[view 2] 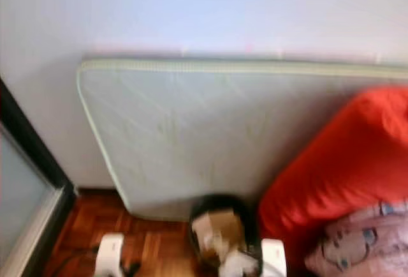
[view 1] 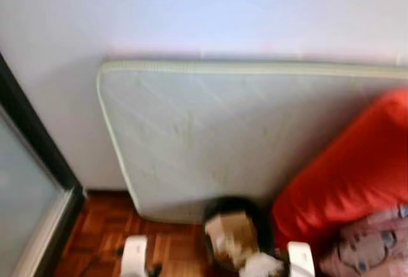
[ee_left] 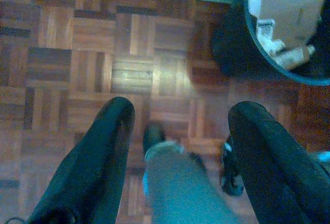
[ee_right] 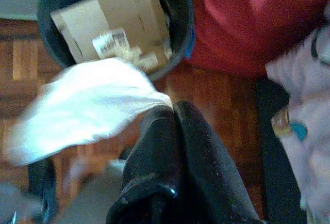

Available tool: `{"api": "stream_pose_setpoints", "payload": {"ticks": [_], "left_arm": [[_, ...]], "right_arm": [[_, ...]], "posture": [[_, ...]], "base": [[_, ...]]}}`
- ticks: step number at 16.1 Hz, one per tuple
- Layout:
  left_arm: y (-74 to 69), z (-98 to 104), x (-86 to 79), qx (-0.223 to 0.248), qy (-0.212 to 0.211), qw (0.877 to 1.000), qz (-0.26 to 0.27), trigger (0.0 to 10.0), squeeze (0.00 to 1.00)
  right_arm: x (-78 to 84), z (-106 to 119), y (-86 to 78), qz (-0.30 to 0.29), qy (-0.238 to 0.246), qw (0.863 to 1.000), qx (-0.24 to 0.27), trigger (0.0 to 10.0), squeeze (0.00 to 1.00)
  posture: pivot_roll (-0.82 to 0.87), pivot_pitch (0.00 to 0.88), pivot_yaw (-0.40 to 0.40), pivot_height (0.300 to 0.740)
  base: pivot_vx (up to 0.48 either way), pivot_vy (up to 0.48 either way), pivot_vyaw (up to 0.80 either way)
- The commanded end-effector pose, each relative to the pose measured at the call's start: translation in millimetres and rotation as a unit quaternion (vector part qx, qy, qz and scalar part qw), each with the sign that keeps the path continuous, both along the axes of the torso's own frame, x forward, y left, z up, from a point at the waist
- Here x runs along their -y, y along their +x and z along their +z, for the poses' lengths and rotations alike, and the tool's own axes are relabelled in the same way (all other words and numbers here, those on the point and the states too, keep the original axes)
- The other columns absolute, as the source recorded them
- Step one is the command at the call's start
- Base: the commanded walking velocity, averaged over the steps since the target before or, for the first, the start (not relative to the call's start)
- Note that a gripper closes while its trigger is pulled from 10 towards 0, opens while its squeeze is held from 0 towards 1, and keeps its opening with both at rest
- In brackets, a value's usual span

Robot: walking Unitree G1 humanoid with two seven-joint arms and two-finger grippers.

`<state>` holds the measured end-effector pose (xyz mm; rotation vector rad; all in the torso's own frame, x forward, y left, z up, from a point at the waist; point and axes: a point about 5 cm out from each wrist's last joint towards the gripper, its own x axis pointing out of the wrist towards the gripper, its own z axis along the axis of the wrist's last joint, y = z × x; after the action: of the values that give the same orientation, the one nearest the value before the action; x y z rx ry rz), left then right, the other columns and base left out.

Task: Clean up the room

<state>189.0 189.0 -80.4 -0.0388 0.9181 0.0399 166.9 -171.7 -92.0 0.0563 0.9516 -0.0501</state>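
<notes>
Your right gripper (ee_right: 172,111) has its fingers pressed together on the corner of a white cloth (ee_right: 85,108), which hangs just at the rim of the dark bin (ee_right: 180,22) (cardboard (ee_right: 111,20) and scraps already inside). Your left gripper (ee_left: 178,126) is spread wide with nothing in it, above the parquet floor (ee_left: 77,53). The bin stands against a pale mattress (view 1: 210,136) leaning on the wall, with a red cushion (view 1: 357,168) beside it.

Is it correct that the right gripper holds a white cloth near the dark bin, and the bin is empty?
Not quite. The right gripper does pinch the white cloth by the dark bin, but the bin holds cardboard, as the right wrist view shows.
</notes>
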Motion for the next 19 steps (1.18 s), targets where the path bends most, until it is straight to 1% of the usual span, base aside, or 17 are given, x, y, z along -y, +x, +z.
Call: {"api": "stream_pose_setpoints", "payload": {"ticks": [1, 3, 9, 12, 14, 19], "left_arm": [[-8.2, -3.5, -5.8, -0.015, 0.004, 1.0, 0.008, 10.0, 0.0], [-8.1, -3.5, -5.3, -0.015, 0.003, 1.0, 0.008, 10.0, 0.0], [-8.3, -3.6, -4.6, -0.014, 0.002, 1.0, 0.007, 10.0, 0.0], [-8.2, -3.5, -4.7, -0.013, 0.001, 1.0, 0.008, 10.0, 0.0], [-8.2, -3.5, -4.6, -0.012, 0.0, 1.0, 0.009, 10.0, 0.0], [-8.0, -3.4, -4.0, -0.009, -0.003, 1.0, 0.012, 10.0, 0.0]], "right_arm": [[-7.0, 1.8, 4.6, 0.011, 0.01, 1.0, 0.01, 10.0, 0.0], [-6.9, 1.8, 4.8, 0.022, 0.008, 1.0, 0.008, 10.0, 0.0], [-6.4, 2.5, 5.4, 0.018, 0.011, 1.0, 0.015, 10.0, 0.0], [-7.3, 4.5, 7.9, 0.02, 0.018, 0.999, 0.033, 10.0, 0.0], [-8.3, 7.3, 11.2, 0.028, 0.023, 0.998, 0.055, 10.0, 0.0], [-8.5, 11.9, 15.3, 0.017, 0.038, 0.995, 0.094, 10.0, 0.0]], "posture": [[-0.08, 0.0, -0.032, 0.74], [-0.08, 0.0, -0.033, 0.74], [-0.08, 0.0, -0.034, 0.74], [-0.08, 0.0, -0.033, 0.74], [-0.08, 0.0, -0.033, 0.74], [-0.08, 0.0, -0.035, 0.74]], "base": [[0.274, 0.0, 0.0], [0.277, 0.0, 0.0], [0.271, 0.0, 0.0], [0.0, 0.0, 0.0], [0.0, 0.0, 0.0], [0.0, 0.0, 0.0]]}}
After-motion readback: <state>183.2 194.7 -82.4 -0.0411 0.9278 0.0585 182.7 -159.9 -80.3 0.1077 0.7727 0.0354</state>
